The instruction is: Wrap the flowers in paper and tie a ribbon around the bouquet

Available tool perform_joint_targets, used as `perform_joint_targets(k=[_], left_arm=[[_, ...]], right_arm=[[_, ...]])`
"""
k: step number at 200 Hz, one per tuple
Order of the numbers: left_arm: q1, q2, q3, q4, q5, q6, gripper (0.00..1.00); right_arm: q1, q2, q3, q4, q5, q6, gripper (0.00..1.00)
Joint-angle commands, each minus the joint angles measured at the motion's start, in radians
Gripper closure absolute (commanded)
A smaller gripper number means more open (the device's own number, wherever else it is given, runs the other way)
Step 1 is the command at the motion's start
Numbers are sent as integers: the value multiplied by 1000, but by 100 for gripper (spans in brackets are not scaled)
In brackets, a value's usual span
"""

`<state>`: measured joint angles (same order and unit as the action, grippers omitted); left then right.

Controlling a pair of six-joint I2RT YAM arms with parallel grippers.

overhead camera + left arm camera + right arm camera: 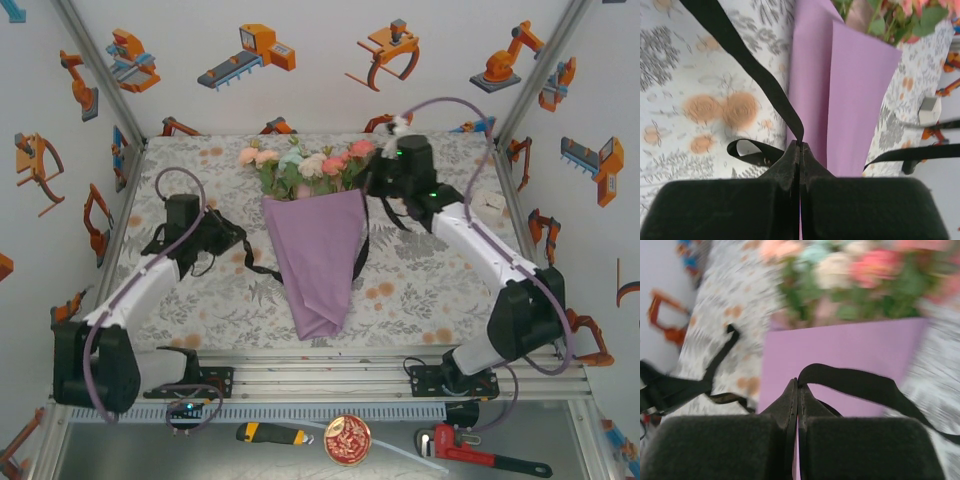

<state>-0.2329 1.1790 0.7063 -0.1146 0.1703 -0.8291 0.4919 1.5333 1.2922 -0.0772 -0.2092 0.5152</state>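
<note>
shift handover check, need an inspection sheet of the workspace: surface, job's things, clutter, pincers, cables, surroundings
surface: grey floral tablecloth, flat
job's things: flowers sit in the purple paper cone lying mid-table; black ribbon runs out both sides of it, no knot seen
clutter: small white object at the right table edge; utility knife, round tin, red wrench on the shelf below
pincers: left pincer shut on ribbon; right pincer shut on ribbon
cables: purple-grey cables loop at left and right
surroundings: white walls with orange robot pictures

White arm links (pixel 140 288), black joints (pixel 95 365), looping purple-grey cables (pixel 178 170), black tapered left pincer (pixel 800 145), green status light (pixel 400 153)
</note>
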Motion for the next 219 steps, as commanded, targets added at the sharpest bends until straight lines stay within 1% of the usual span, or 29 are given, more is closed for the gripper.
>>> perform_joint_targets(k=[1, 5, 7, 21, 26, 40, 52, 71, 92, 112, 128, 153, 173, 195, 207, 219], left_arm=[[-73, -106, -95, -82, -139, -3, 100], [-89, -126, -111, -86, -155, -9, 100], [-95, -138, -119, -88, -162, -14, 100], [-138, -204, -162, -113, -195, -41, 100], [-148, -224, -174, -125, -204, -45, 100], [-173, -281, -200, -172, -241, -58, 100], [-183, -329, -219, -204, -261, -65, 100], [-186, -388, -242, -229, -278, -72, 100], [-187, -415, -247, -250, -286, -67, 100], [-188, -415, -229, -256, -276, -39, 100], [-198, -413, -196, -229, -253, 3, 100], [-224, -379, -115, -133, -235, 72, 100], [-229, -277, -9, -64, -227, 128, 100], [-241, -96, 160, -27, -184, 199, 100], [-268, 7, 256, -7, -156, 234, 100], [-320, 108, 337, 22, -140, 259, 98]], right_arm=[[177, 134, 111, -5, 0, -111, 100], [206, 169, 135, -6, -12, -120, 100], [219, 183, 145, -8, -18, -125, 97], [292, 280, 242, -43, -85, -140, 67], [310, 302, 273, -65, -113, -149, 60], [340, 339, 312, -93, -147, -161, 45], [340, 331, 297, -81, -166, -151, 40], [334, 301, 260, -82, -173, -176, 37], [319, 266, 215, -100, -150, -179, 36], [288, 229, 158, -111, -75, -144, 37], [257, 194, 117, -132, -47, -105, 37], [230, 97, 13, -116, -26, -84, 37], [218, -3, -75, -117, 36, -76, 37], [192, -130, -189, -116, 107, -29, 37], [177, -201, -257, -109, 133, -3, 37], [161, -276, -325, -102, 160, 19, 37]])
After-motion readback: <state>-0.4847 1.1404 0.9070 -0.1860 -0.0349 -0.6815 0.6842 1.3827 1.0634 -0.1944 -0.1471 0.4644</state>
